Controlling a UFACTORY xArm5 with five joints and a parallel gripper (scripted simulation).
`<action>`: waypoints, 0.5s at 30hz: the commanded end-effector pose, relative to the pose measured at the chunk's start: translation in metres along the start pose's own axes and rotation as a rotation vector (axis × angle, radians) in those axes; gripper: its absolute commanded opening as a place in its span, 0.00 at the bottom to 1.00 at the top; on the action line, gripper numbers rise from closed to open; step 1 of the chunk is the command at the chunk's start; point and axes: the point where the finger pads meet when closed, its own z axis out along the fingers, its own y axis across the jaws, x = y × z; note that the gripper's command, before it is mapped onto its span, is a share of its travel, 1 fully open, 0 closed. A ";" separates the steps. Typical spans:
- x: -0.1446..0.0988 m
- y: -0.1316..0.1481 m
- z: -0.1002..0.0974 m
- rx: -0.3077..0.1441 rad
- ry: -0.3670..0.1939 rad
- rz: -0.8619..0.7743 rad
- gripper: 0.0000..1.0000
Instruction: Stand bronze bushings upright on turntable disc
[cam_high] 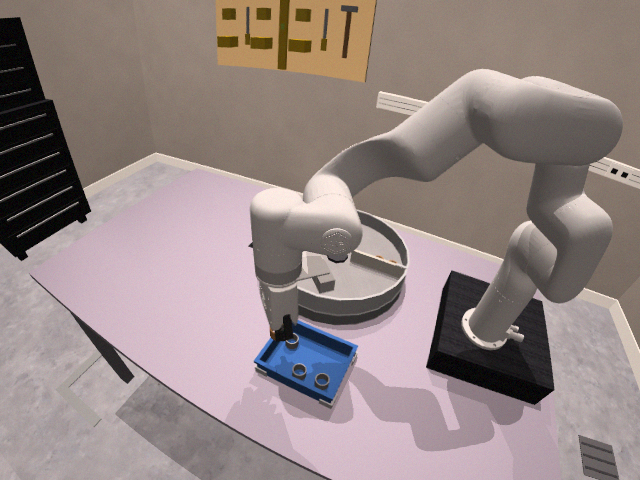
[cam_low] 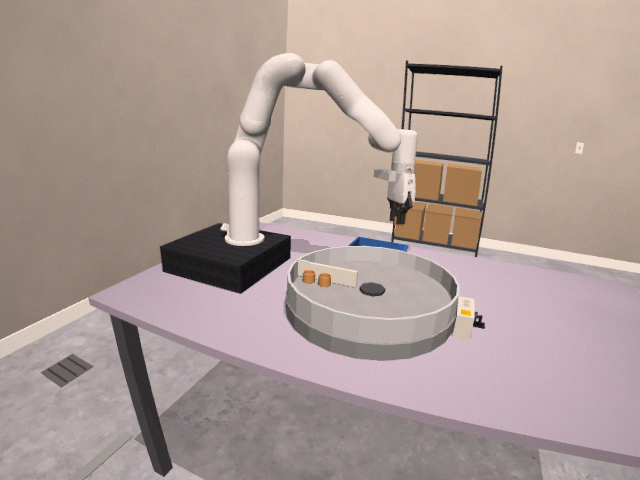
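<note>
Only exterior shows gripper (cam_low: 400, 213) clearing crate (cam_low: 379, 243) — bushing (cam_low: 395, 219) clamped.

On the table (cam_low: 516, 330), the turntable (cam_low: 372, 320) sits beside the arm's base block (cam_low: 206, 263) and the crate (cam_high: 338, 345). Two bushings (cam_low: 316, 277) stand on the disc beside a divider (cam_low: 341, 274), apart from the hub (cam_low: 372, 289). Three bushings (cam_high: 299, 369) lie in the crate. The gripper (cam_low: 399, 212), above the crate, holds another bushing (cam_high: 272, 333).

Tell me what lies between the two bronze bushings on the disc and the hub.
In the exterior view, a pale upright divider runs behind the bronze bushings toward the dark hub; bare grey disc fills the remaining gap.
</note>
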 end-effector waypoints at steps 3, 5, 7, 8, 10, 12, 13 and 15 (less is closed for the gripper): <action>0.008 -0.008 -0.001 0.001 -0.004 0.000 0.00; 0.014 -0.013 -0.001 0.001 -0.004 0.000 0.00; 0.022 -0.019 -0.001 0.001 -0.003 0.000 0.00; 0.027 -0.023 -0.001 0.001 -0.003 0.000 0.00; 0.039 -0.031 -0.001 0.001 -0.003 0.000 0.00; 0.039 -0.031 -0.001 0.001 -0.003 0.000 0.00; 0.045 -0.036 -0.001 0.001 -0.003 0.000 0.00; 0.060 -0.048 -0.001 0.001 -0.003 0.000 0.00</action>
